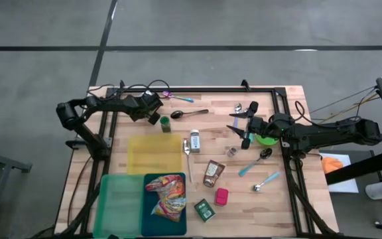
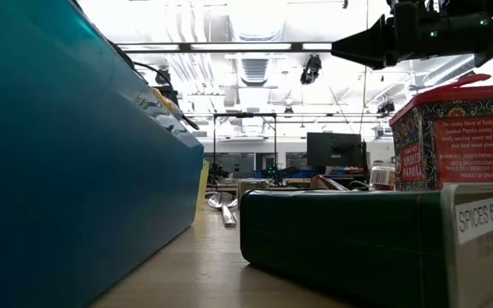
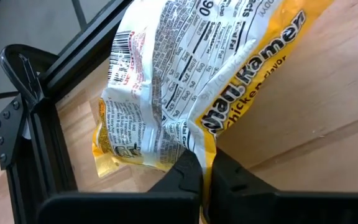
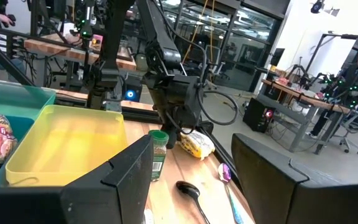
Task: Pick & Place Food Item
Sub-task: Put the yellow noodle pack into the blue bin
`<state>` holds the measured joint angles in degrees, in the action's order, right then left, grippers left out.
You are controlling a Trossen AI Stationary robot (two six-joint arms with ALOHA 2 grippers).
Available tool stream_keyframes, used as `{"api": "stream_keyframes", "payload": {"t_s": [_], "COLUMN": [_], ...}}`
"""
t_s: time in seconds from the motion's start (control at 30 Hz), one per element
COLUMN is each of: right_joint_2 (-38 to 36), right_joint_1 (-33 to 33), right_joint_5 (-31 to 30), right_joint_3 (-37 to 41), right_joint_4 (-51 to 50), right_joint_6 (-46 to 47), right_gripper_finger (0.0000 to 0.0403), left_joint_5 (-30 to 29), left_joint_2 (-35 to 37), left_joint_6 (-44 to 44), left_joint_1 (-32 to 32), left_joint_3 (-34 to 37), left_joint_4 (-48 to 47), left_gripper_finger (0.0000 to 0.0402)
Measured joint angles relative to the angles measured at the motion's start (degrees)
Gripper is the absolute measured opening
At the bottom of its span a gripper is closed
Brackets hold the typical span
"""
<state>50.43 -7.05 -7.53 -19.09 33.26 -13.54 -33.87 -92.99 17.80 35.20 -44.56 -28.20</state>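
From overhead I see my left hand (image 1: 153,114) at about ten o'clock on the worktop (image 1: 284,206), just beside the green-capped spice jar (image 1: 166,124), but that view hides what it holds. The left wrist camera settles it: the fingers (image 3: 182,177) are pinched shut on the edge of a yellow ramen packet (image 3: 185,81) lying on the wood. The right wrist view shows the same packet (image 4: 195,144) under that hand, past the yellow bin (image 4: 73,143). My right hand (image 1: 239,127) hovers near two o'clock, jaws apart, holding nothing.
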Motion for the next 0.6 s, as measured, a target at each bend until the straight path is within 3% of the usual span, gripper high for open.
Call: {"api": "stream_keyframes", "payload": {"t_s": [0.3, 0.6], "right_joint_2": [0.0, 0.0], "right_joint_1": [0.0, 0.0], "right_joint_5": [0.0, 0.0], "right_joint_3": [0.0, 0.0], "right_joint_4": [0.0, 0.0], "right_joint_6": [0.0, 0.0], "right_gripper_finger": [0.0215, 0.0215], "left_joint_5": [0.5, 1.0], "left_joint_2": [0.7, 7.9], "left_joint_6": [3.1, 6.1], "left_joint_1": [0.0, 0.0], "left_joint_3": [0.0, 0.0], "left_joint_4": [-2.7, -6.8], "left_gripper_finger": [0.0003, 0.0002]}}
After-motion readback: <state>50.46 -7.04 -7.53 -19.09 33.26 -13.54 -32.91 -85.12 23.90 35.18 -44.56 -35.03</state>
